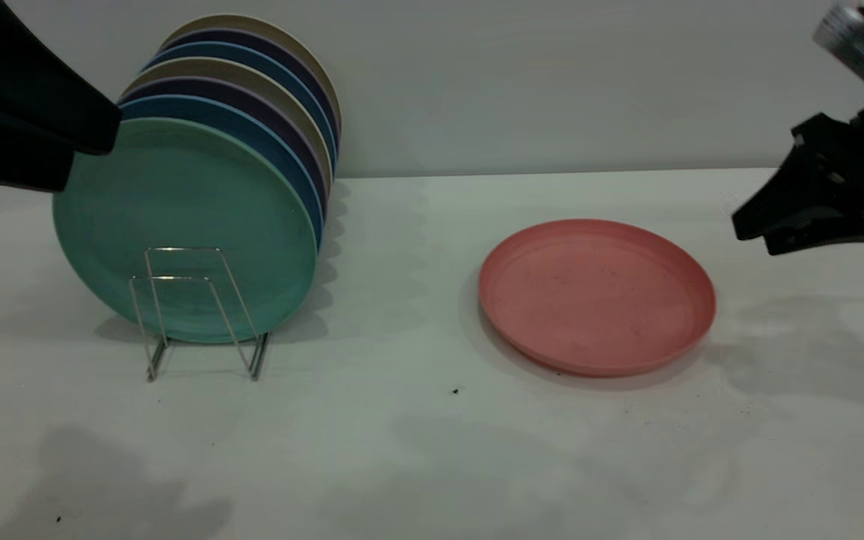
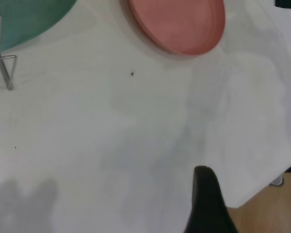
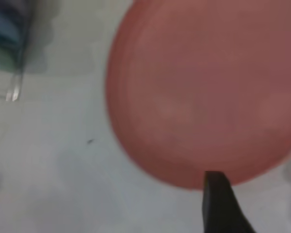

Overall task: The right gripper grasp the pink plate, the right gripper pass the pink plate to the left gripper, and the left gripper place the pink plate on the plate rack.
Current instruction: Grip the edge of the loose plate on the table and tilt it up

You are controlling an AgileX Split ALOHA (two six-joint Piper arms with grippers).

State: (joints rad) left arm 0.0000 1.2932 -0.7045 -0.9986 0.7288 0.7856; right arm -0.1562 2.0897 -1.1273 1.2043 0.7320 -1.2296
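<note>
The pink plate [image 1: 597, 296] lies flat on the white table, right of centre; it also shows in the left wrist view [image 2: 177, 24] and fills the right wrist view [image 3: 203, 92]. My right gripper [image 1: 751, 232] hovers open above the table just right of the plate, fingers pointing at its rim and touching nothing; one finger [image 3: 218, 204] shows over the plate's near edge. My left gripper [image 1: 91, 150] is open and empty, high at the far left in front of the racked plates; one finger [image 2: 208, 204] shows. The plate rack [image 1: 192, 300] stands at the left with two empty front loops.
Several plates stand upright in the rack, a teal-green plate [image 1: 184, 225] in front, then blue, purple and beige ones behind. A grey wall closes the back. The table's edge [image 2: 262, 189] shows in the left wrist view.
</note>
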